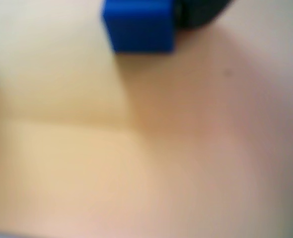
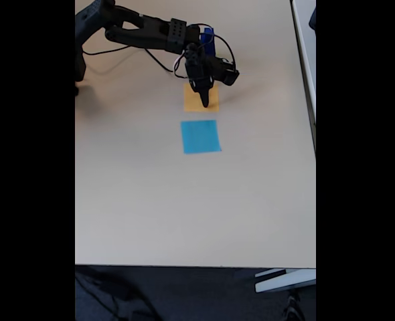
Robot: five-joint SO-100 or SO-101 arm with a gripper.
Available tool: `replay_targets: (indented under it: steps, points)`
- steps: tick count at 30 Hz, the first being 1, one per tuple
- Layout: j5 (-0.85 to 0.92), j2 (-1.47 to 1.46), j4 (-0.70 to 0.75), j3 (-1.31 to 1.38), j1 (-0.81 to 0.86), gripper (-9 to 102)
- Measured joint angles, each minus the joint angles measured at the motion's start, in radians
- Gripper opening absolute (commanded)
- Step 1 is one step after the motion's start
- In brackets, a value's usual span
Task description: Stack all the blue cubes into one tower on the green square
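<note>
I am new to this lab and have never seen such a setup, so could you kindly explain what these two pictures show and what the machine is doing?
The fixed view looks down on a pale table from a camera that stands still. The black machine reaching in from the upper left is a small robot arm, ending in a two-finger gripper that points down over a flat orange square. Just below that in the picture lies a flat light-blue square.

The other picture comes from a camera riding on the arm's wrist, so it is very close and blurred. At its top edge is a dark blue cube, with something dark beside it that may be part of the gripper. The gripper does not hold the cube; whether it is closing cannot be told from these pictures.
</note>
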State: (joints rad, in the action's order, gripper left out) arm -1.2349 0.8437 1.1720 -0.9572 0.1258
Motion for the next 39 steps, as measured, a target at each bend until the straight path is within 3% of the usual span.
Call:
replay_targets:
  steps: [39]
  points:
    - [0.003, 0.000, -0.014, 0.000, -0.003, 6]
